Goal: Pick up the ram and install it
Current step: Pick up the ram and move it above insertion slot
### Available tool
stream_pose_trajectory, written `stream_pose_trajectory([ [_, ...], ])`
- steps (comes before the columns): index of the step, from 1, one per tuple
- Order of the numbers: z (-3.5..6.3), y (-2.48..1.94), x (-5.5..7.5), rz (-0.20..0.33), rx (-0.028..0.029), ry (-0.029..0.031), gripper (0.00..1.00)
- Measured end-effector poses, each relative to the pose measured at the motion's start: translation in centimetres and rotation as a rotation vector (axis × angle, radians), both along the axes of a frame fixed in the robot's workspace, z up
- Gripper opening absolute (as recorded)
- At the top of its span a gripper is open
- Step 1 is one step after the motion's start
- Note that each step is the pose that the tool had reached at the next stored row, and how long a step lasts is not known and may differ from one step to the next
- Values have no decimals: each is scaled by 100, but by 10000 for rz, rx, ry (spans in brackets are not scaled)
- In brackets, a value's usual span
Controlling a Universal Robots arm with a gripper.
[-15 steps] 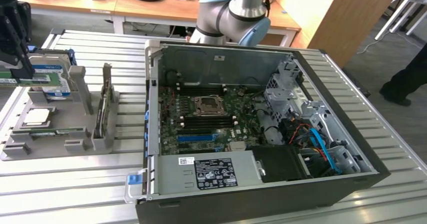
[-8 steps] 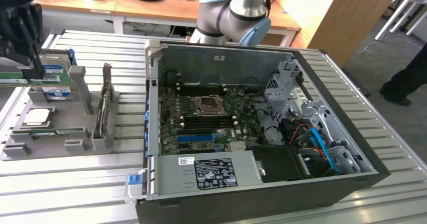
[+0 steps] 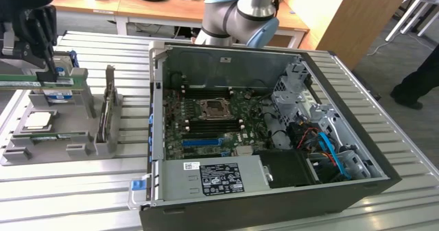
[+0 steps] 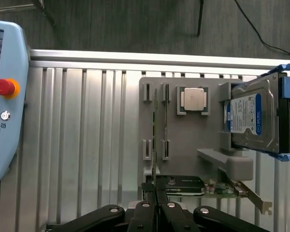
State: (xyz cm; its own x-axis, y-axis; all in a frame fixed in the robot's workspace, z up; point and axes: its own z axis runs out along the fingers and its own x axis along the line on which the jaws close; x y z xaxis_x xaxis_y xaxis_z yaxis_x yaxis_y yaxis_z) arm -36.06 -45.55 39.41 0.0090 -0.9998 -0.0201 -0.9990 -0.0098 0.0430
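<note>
There are two rams (image 3: pixel 24 83) (image 4: pixel 156 135), one silver chip (image 3: pixel 38 120) (image 4: pixel 194 100), one hard drive (image 3: pixel 58 94) (image 4: pixel 249 118) and one dark card (image 3: pixel 106 112) (image 4: pixel 183 186). There is one grey tray (image 3: pixel 75 148) (image 4: pixel 183 145) and one open computer case (image 3: pixel 226 66) on the surface (image 3: pixel 69 200) (image 4: pixel 87 145).

The arm (image 3: pixel 240 15) bends behind the case. Its end effector (image 3: pixel 49 77) (image 4: pixel 156 192) points down over the tray, at the exterior view's left. It is squeezed tight on the thin green ram, which hangs just above the tray.
</note>
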Motion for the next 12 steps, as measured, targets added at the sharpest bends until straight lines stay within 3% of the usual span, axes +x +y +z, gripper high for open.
stream_pose_trajectory([
  [12,0,-5,268,3,1,0,12],
])
